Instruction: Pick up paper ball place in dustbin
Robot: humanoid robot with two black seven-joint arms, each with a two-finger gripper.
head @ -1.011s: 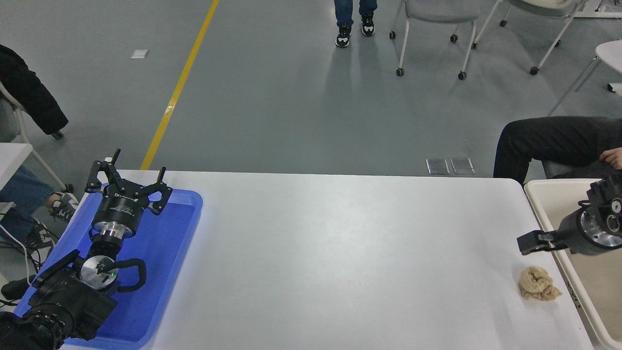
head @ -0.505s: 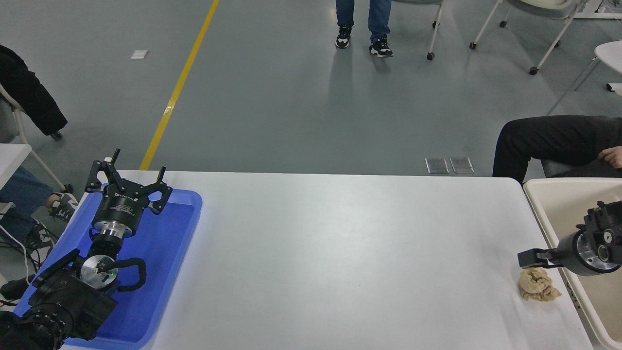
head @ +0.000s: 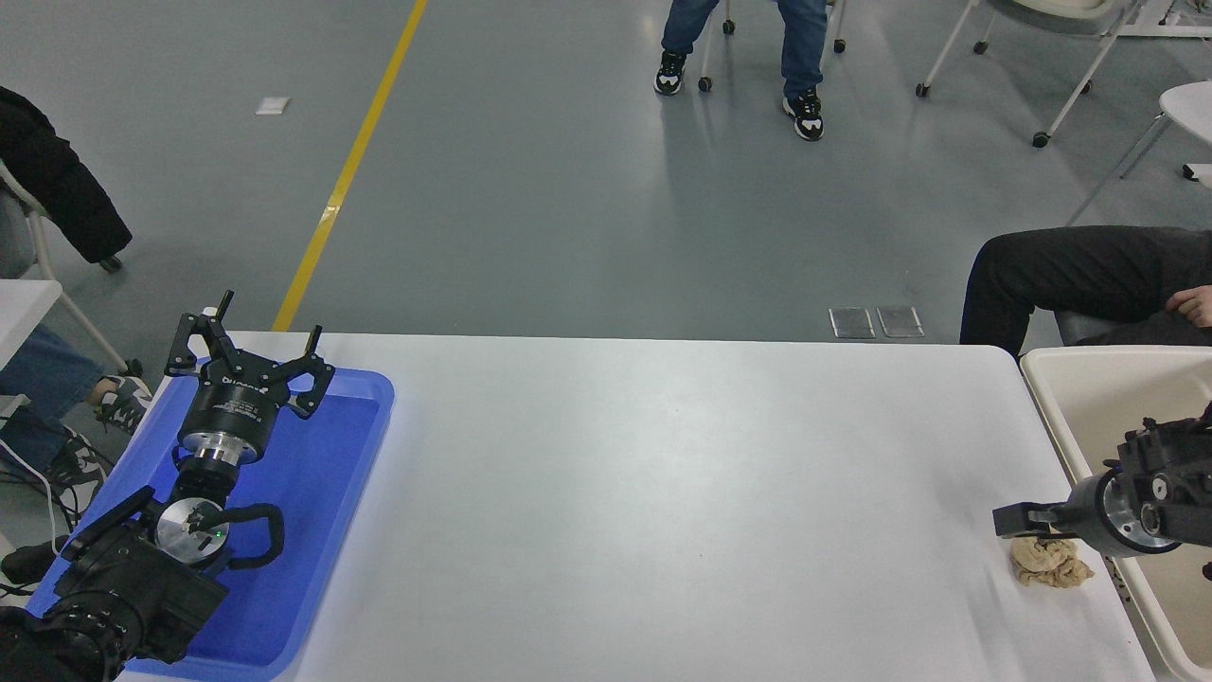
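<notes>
The paper ball [head: 1049, 564], a crumpled tan wad, lies on the white table [head: 663, 493] near its right edge, close beside the dustbin [head: 1089, 388], a cream tub at the far right. My right gripper [head: 1053, 521] comes in from the right edge and hangs just above the ball, partly covering its top. It looks open, with one black finger [head: 1015, 519] reaching left past the ball; the other finger is hidden. My left gripper [head: 248, 355] is open and empty, parked over the blue tray [head: 322, 530] at the lower left.
A seated person's dark-clothed leg [head: 1079, 275] and hand [head: 1195, 305] are just beyond the dustbin at the right. Another person [head: 739, 57] sits far behind the table, among wheeled chairs. A chair with a black coat [head: 52, 189] stands at the left.
My right gripper has come down and slightly left, from above the dustbin's edge to just over the paper ball. The ball has not moved. The person in the background sat down.
</notes>
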